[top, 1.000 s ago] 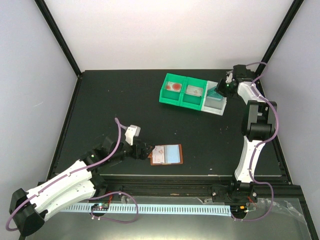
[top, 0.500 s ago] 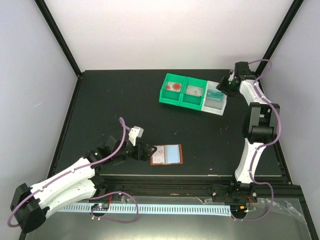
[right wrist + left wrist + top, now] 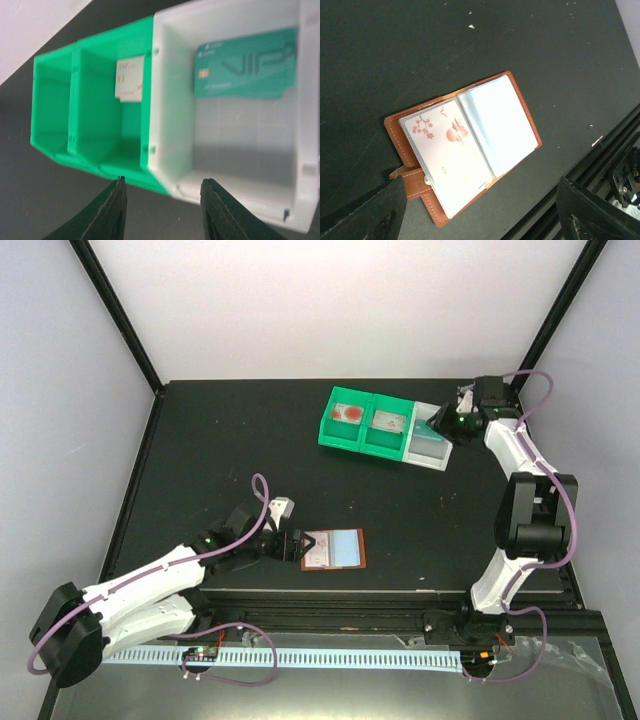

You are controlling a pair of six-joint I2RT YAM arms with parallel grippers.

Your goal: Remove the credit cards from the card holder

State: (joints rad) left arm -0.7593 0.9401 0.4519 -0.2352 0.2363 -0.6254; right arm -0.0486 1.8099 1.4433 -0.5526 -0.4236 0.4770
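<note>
Your left hand [image 3: 292, 545] is spread wide with nothing in it; both fingers [image 3: 370, 215] sit low at the corners of the wrist view. Just beside its tips, at 3 o'clock from it in the top view, the card holder [image 3: 394, 134] lies flat and open on the bench [image 3: 230, 440], near the front edge around 6 o'clock. Its tab [image 3: 412, 181] points toward the hand. The tab-side pocket has a pinkish-white blossom card [image 3: 447, 160] tucked in. The other half [image 3: 500, 122] is a pale blue-white face, and I honestly can't tell if that's a card or bare sleeve.

Your right hand [image 3: 164, 182] is well away at about 1 o'clock on the bench, partly open and holding nothing, hanging over the wall of the white bin [image 3: 225, 155]. A teal VIP card [image 3: 245, 70] lies inside that bin. Touching it at 9 o'clock is the green bin [image 3: 50, 100]. Its nearer compartment holds a whitish card [image 3: 130, 80], and the far one has a red-blob card [image 3: 350, 413].
</note>
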